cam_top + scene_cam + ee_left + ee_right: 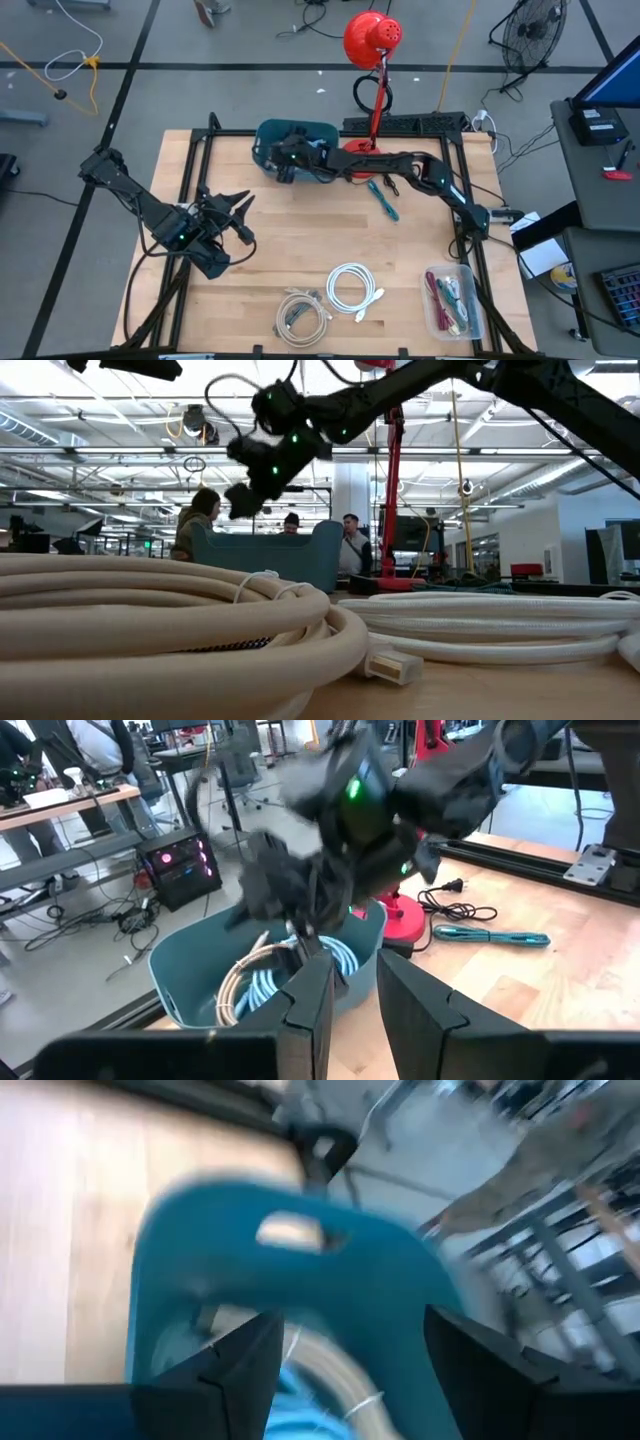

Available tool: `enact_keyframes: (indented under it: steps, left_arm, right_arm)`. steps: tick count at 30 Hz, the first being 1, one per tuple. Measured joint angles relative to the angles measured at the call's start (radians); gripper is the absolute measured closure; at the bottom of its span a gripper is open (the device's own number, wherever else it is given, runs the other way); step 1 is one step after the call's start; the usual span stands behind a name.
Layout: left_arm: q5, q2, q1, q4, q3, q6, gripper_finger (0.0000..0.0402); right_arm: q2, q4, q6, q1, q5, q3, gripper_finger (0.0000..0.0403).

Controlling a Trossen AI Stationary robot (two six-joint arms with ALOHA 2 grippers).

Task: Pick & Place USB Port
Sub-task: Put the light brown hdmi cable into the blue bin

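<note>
A teal bin (300,132) (265,555) (190,975) (300,1280) stands at the table's far middle, with beige and light-blue cable coils (265,975) inside. My right gripper (285,165) (245,495) (290,905) (350,1370) hangs open over the bin's opening, with nothing between its fingers. My left gripper (240,218) (352,1010) waits open above the table's left middle, pointing toward the bin. A white cable coil (352,287) (500,620) and a beige coil (300,315) (150,620) lie flat near the near edge.
A teal cable (382,197) (490,936) lies right of the bin. The base of a red lamp (358,148) (400,920) sits beside the bin. A clear tray of cables (450,300) sits at the near right corner. Bare wood (320,220) spans the middle. People stand beyond the table.
</note>
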Motion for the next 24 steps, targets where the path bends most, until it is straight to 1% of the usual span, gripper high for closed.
enact_keyframes:
  steps: [1,4,6,8,11,13,16,18,22,24]
  left_arm:
    - [0.002,0.0,0.0,0.0,0.0,0.0,0.0316]
    - [0.003,0.0,0.0,-0.001,0.0,-0.001,0.0316]
    - [0.004,0.0,-0.001,0.0,0.0,-0.001,0.0316]
    - [0.004,0.0,-0.006,-0.001,0.0,-0.002,0.0316]
    - [0.005,0.0,-0.015,0.0,0.0,-0.003,0.0316]
    - [0.004,0.0,-0.026,0.0,0.0,-0.007,0.0316]
    - [0.008,0.0,-0.032,0.001,0.0,-0.007,0.0316]
    - [0.021,0.0,-0.032,0.002,0.0,-0.007,0.0316]
    - [0.096,0.0,-0.032,0.003,0.0,-0.007,0.0316]
    - [0.159,0.0,-0.032,0.003,0.0,-0.007,0.0316]
  right_arm:
    - [-0.009,0.01,-0.008,0.004,0.014,0.001,0.0166]
    - [-0.073,-0.033,-0.017,0.022,0.053,-0.001,0.0165]
    - [-0.099,-0.01,-0.019,0.041,0.056,0.004,0.0167]
    - [-0.165,-0.105,-0.004,0.064,0.055,0.0,0.0169]
    - [-0.235,-0.172,0.037,0.112,0.049,0.003,0.0171]
    - [-0.304,-0.292,0.062,0.147,0.049,0.001,0.0171]
    - [-0.379,-0.41,0.129,0.209,0.048,0.003,0.017]
    - [-0.429,-0.528,0.172,0.255,0.048,0.002,0.0171]
    - [-0.493,-0.716,0.285,0.355,-0.01,0.002,0.0176]
    - [-0.509,-0.803,0.353,0.407,-0.048,0.002,0.0179]
